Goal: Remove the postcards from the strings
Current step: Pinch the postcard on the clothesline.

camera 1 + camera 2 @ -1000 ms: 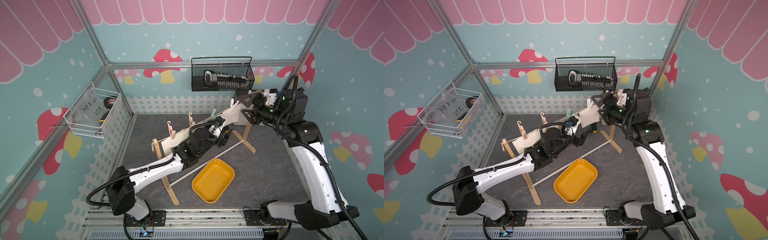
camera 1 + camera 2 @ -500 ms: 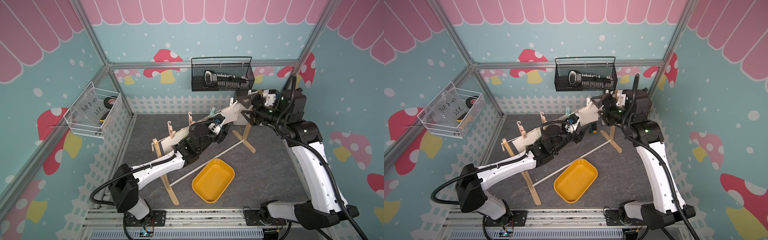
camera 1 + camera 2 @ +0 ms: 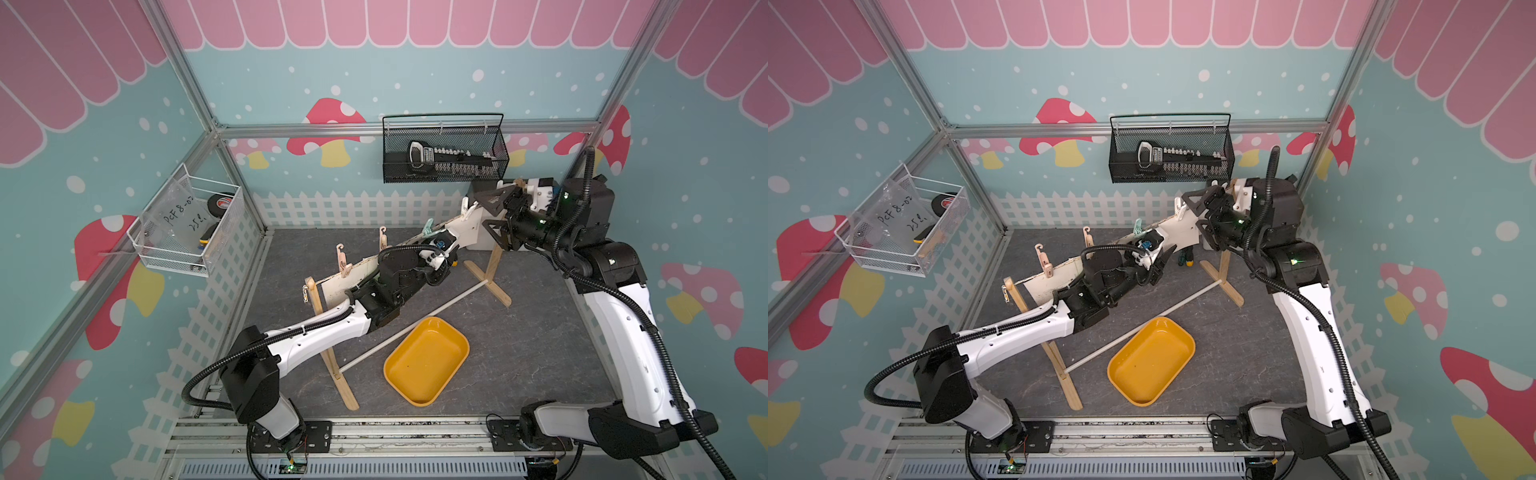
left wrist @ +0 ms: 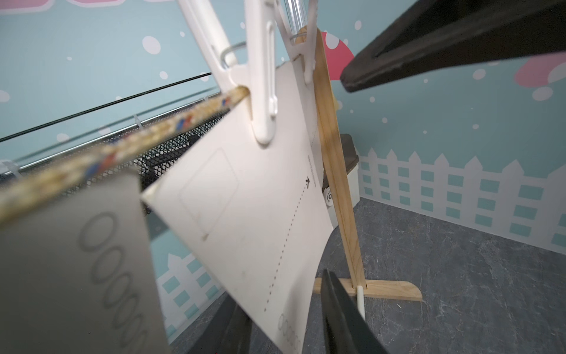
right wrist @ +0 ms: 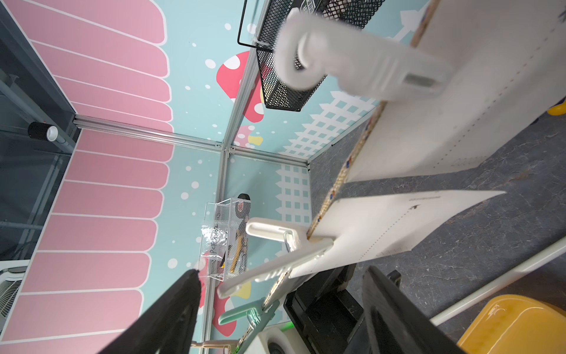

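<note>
The string [image 4: 122, 147] runs between two wooden posts, and white postcards hang from it by clothespins in both top views [image 3: 345, 282] [image 3: 1054, 282]. In the left wrist view the postcard [image 4: 245, 199] nearest the right post hangs tilted from a white clothespin [image 4: 263, 92]. My left gripper [image 4: 281, 306] straddles its lower corner, jaws narrow, with a gap still showing beside one finger [image 4: 340, 315]. My right gripper [image 5: 281, 306] stands wide open just short of that white clothespin [image 5: 275, 266], at the string's right end [image 3: 494, 216].
A yellow tray [image 3: 390, 365] lies on the floor in front of the rack. A white rod [image 3: 415, 324] joins the posts' feet. Pink [image 3: 340, 259] and green [image 3: 428, 227] clothespins sit on the string. A black wire basket [image 3: 444, 153] hangs on the back wall, a white one [image 3: 187, 228] on the left.
My left gripper's jaws have narrowed around the lower corner of the right-hand postcard, and the arm has shifted slightly toward it. The right gripper has stayed open in place.
</note>
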Action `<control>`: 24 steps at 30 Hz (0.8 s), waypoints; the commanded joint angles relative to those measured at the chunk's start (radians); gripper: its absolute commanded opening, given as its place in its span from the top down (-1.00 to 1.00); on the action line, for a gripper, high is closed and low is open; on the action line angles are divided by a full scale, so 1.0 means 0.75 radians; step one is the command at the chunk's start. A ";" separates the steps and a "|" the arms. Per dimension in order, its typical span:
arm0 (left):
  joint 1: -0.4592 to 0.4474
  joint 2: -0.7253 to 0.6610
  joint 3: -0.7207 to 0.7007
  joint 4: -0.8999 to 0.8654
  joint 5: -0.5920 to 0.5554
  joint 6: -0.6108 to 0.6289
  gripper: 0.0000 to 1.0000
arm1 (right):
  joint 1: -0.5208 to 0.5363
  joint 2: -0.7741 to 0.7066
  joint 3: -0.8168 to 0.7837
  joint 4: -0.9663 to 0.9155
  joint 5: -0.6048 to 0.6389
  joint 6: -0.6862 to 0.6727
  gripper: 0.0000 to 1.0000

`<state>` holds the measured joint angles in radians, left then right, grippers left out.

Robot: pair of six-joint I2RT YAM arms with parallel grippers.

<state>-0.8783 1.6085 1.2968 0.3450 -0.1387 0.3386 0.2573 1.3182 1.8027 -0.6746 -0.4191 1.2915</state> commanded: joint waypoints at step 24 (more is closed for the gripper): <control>0.054 0.005 -0.038 0.186 0.071 0.358 0.85 | 0.073 0.101 0.193 -0.208 0.056 0.051 -0.61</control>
<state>-0.8452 1.6085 1.2831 0.4404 -0.1005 0.5499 0.3000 1.3781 1.9076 -0.8017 -0.3901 1.3140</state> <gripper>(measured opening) 0.078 0.806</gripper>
